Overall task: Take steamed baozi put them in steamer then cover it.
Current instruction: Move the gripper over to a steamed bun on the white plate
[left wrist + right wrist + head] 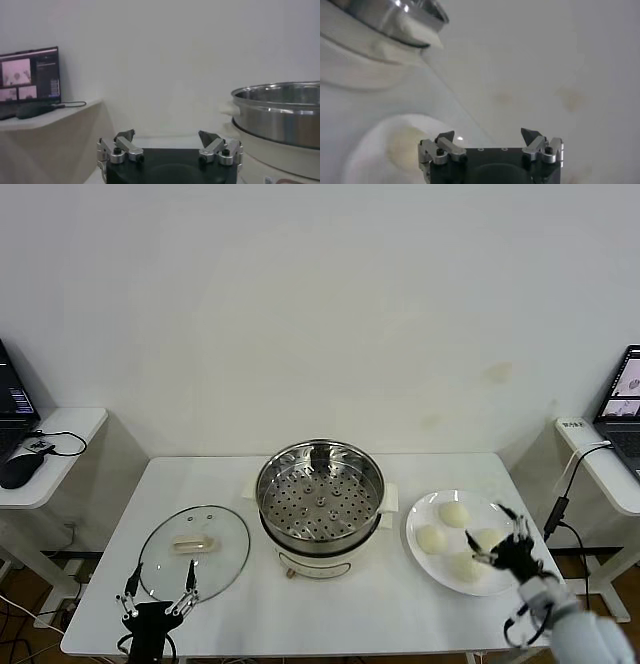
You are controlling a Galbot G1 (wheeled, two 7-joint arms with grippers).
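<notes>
4 buns point(454, 513) are sitting on 1 white plate point(421, 514) at the robot's right side of the white surface point(230, 484), all still outside the steamer point(319, 491). The steamer is standing open in the middle of the surface, its holed tray bare, on a cream base. 1 glass lid point(194, 550) is lying flat on the robot's left side, apart from the steamer.

The right gripper point(494, 535) is hovering over the near edge of the plate with its jaws spread wide, holding nothing. The left gripper point(160, 591) is waiting just at the near rim of the lid, jaws also wide and empty.

2 side tables are flanking the surface, each carrying a laptop point(622, 396); a mouse point(20, 469) is lying on the left one.

The left wrist view is showing the steamer's steel wall point(280, 112) side-on and a lit screen point(29, 74). The right wrist view is showing 1 bun point(402, 145) to the left of its jaws.
</notes>
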